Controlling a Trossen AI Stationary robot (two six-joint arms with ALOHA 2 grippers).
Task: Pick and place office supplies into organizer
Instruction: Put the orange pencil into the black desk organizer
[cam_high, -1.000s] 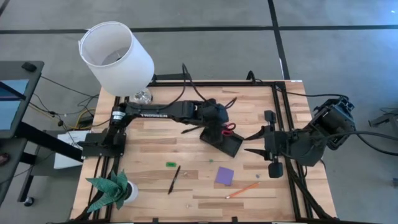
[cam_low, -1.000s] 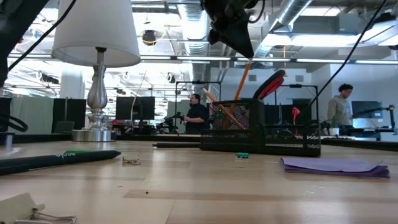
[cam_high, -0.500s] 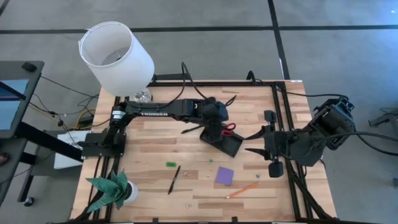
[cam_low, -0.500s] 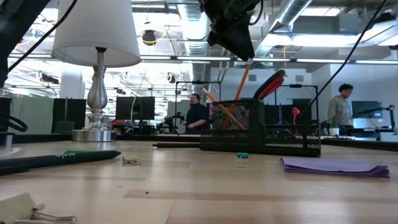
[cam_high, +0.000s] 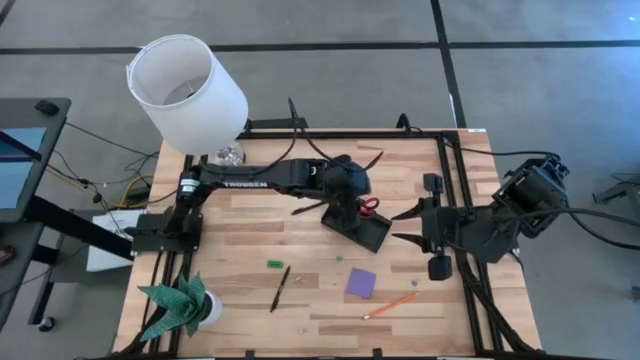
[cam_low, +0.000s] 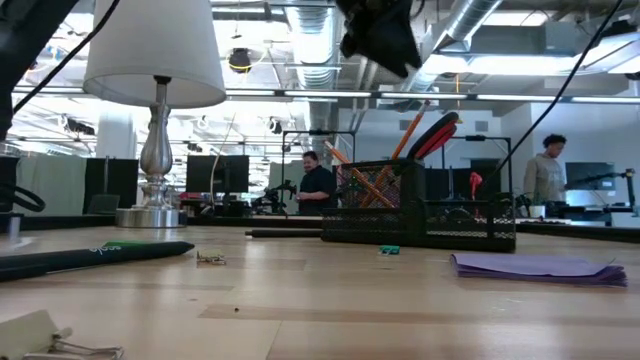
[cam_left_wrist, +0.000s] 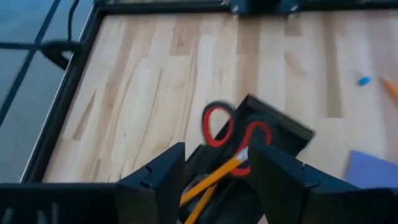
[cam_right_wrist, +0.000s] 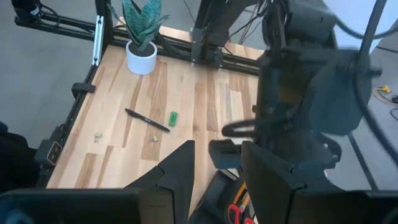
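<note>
The black organizer (cam_high: 362, 228) stands mid-table, with red-handled scissors (cam_left_wrist: 233, 127) and orange pencils (cam_left_wrist: 210, 182) standing slanted in its taller section. My left gripper (cam_left_wrist: 217, 149) hangs open just above that section (cam_low: 385, 45), touching nothing. My right gripper (cam_high: 402, 226) waits open to the organizer's right, high over the table. Lying flat on the table near the front are a purple note pad (cam_high: 361, 282), an orange pencil (cam_high: 390, 305), a black pen (cam_high: 280, 288) and a small green piece (cam_high: 274, 264).
A white-shaded lamp (cam_high: 190, 90) stands at the far left corner and a green paper plant (cam_high: 185, 305) at the near left corner. Black rails (cam_high: 452, 200) run along the table's right side. Another black pen lies left of the organizer. People stand in the room behind the table.
My left gripper has opened and let go of an orange pencil, then risen a little above the organizer. The pencil has dropped into the taller section and now leans there among the others, tipped further toward the scissors' handles.
</note>
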